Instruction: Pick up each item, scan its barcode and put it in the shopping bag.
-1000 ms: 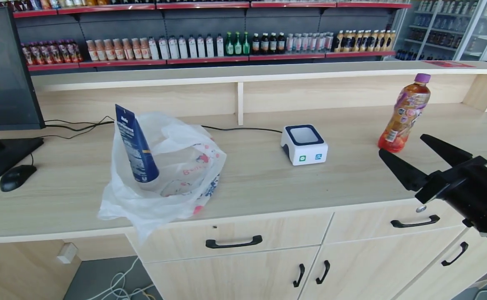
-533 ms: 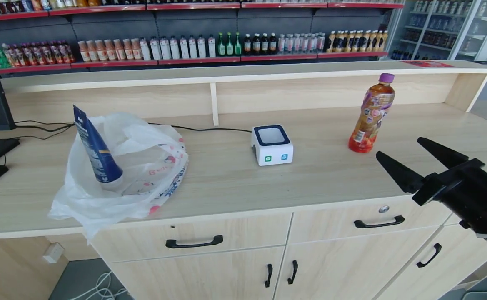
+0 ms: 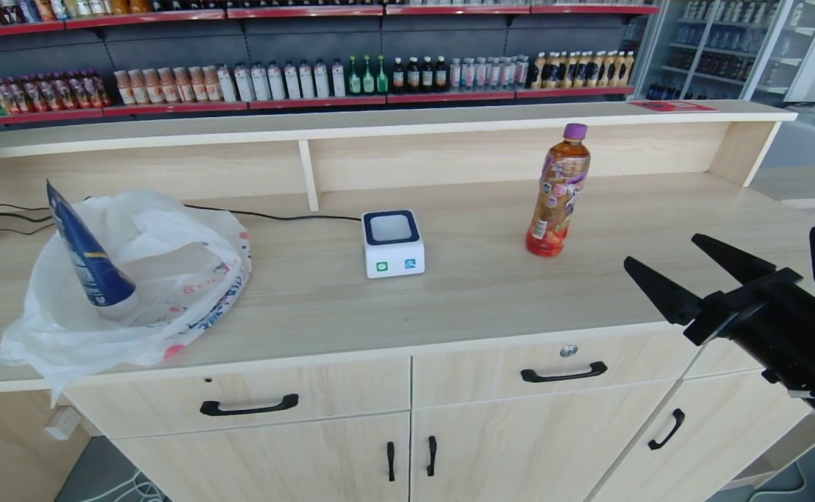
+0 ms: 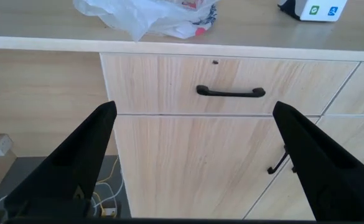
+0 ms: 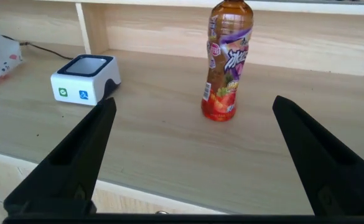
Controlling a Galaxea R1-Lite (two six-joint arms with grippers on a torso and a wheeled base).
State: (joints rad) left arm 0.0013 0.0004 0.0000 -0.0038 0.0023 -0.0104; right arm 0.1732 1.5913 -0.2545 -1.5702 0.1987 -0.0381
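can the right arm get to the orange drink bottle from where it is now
Probably yes. The right gripper is open and pointed toward the bottle, which stands upright, alone on the counter. Nothing lies between them; the scanner sits well to the side.

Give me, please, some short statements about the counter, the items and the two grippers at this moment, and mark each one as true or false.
1. The bottle stands upright on the counter. True.
2. The blue tube lies flat beside the scanner. False: the blue tube leans inside the shopping bag, apart from the scanner.
3. The right gripper is open and holds nothing. True.
4. The cap of the bottle is green. False: it is purple.
5. The left gripper is shut on the shopping bag. False: it is open and empty, facing the drawer front below the counter.
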